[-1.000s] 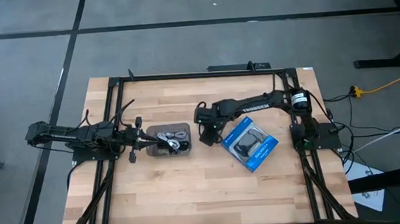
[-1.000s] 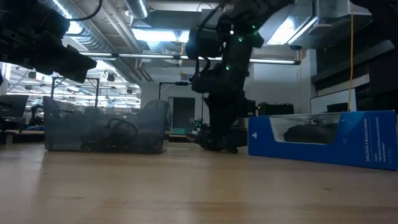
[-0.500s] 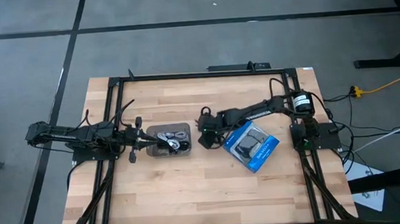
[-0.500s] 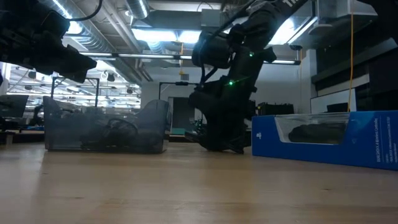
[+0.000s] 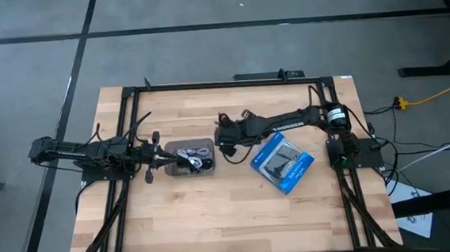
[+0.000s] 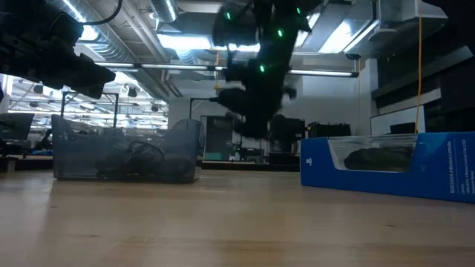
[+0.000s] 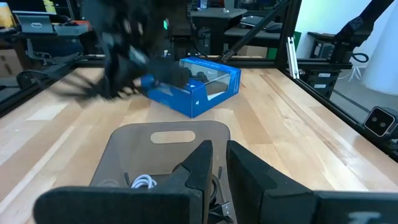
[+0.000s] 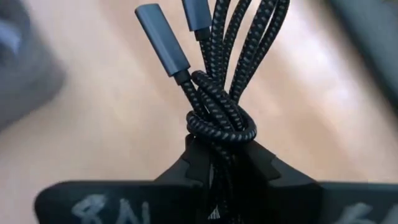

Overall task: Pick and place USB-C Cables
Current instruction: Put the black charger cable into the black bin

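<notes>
My right gripper [image 8: 221, 149] is shut on a black braided USB-C cable [image 8: 227, 68], a short bundle tied round with its own turns. It hangs above the table between the grey tray [image 5: 172, 171] and the blue box [image 5: 282, 163], and shows blurred in the low view [image 6: 254, 119]. The tray holds more cables, a white one [image 7: 144, 182] among them, lying on its floor. My left gripper [image 5: 149, 159] waits at the tray's left end, its fingers [image 7: 239, 171] nearly together over the tray's left wall. My right gripper pinches the black cable bundle between its two fingers, just behind the wrapped knot [image 8: 221, 127]. The loops and two grey plugs [image 8: 163, 34] stick out beyond the fingertips, which point down at the wood. The bundle is lifted clear of the table.
The blue box [image 6: 386, 167] lies flat to the right of my right gripper. The tray [image 6: 126, 152] stands to the gripper's left. Black frame rails [image 5: 230, 83] run along the table's edges. Bare wood lies toward the near edge.
My right gripper was down at the table top between tray and box. It has risen well clear of the wood with the black cable and shifted a little toward the tray and the far edge.
</notes>
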